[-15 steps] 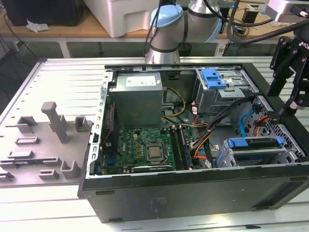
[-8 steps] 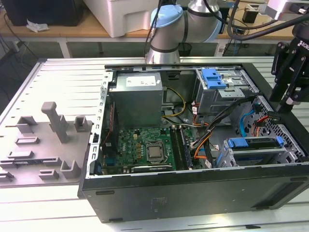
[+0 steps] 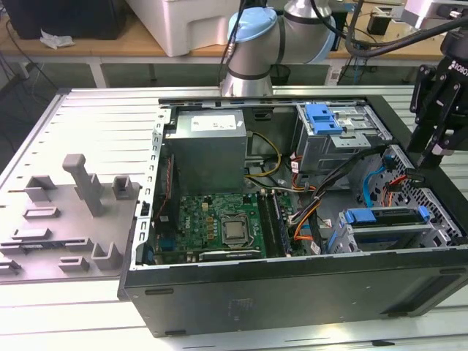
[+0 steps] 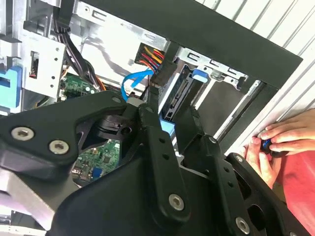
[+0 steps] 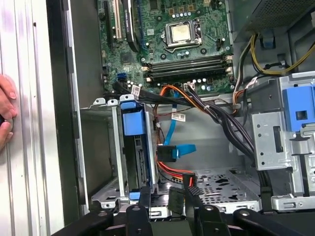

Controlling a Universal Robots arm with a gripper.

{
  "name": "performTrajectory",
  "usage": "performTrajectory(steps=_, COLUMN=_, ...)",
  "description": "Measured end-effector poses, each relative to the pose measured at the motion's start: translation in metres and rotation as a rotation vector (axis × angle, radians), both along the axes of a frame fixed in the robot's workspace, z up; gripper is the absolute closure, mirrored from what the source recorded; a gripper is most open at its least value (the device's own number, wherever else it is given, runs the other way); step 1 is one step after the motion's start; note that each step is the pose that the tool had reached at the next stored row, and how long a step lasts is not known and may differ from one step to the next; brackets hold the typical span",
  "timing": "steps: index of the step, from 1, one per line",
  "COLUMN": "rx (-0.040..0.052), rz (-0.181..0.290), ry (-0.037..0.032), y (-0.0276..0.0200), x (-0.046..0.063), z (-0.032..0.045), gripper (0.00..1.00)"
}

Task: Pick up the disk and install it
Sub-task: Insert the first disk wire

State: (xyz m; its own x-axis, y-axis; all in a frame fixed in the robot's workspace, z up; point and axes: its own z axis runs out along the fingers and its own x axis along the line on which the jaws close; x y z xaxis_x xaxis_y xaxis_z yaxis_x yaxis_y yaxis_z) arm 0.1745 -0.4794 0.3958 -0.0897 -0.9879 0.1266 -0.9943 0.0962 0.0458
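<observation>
Hand (image 5: 165, 196) of a robot arm hovers inside an open computer case (image 3: 292, 292), gripping a black cable plug (image 5: 176, 199). The disk (image 5: 133, 123) sits upright in its metal bay (image 5: 116, 147), just beside the hand.

One computer case (image 3: 292, 296), one disk (image 3: 387, 232), one motherboard (image 3: 212, 219)
</observation>
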Motion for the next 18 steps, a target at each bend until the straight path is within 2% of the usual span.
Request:
performTrajectory(steps=1, rx=-0.0055, rz=0.000, ry=0.0012, y=0.0023, x=0.000, z=-0.0012, gripper=0.59)
performTrajectory(steps=3, rx=-0.0227, rz=-0.001, ry=0.0047, y=0.0092, x=0.001, z=-0.0046, gripper=0.59)
performTrajectory(steps=5, rx=-0.0317, rz=-0.001, ry=0.0067, y=0.0133, x=0.002, z=-0.0068, gripper=0.59)
performTrajectory(steps=6, rx=-0.0395, rz=-0.002, ry=0.0083, y=0.0163, x=0.004, z=-0.0086, gripper=0.59)
performTrajectory(steps=8, rx=-0.0523, rz=-0.002, ry=0.0112, y=0.0204, x=0.007, z=-0.0117, gripper=0.59)
performTrajectory(steps=10, rx=-0.0609, rz=-0.003, ry=0.0130, y=0.0227, x=0.010, z=-0.0133, gripper=0.59)
performTrajectory(steps=13, rx=-0.0947, rz=-0.003, ry=0.0193, y=0.0305, x=0.015, z=-0.0179, gripper=0.59)
performTrajectory(steps=18, rx=-0.1215, rz=-0.004, ry=0.0204, y=0.0330, x=0.015, z=-0.0241, gripper=0.59)
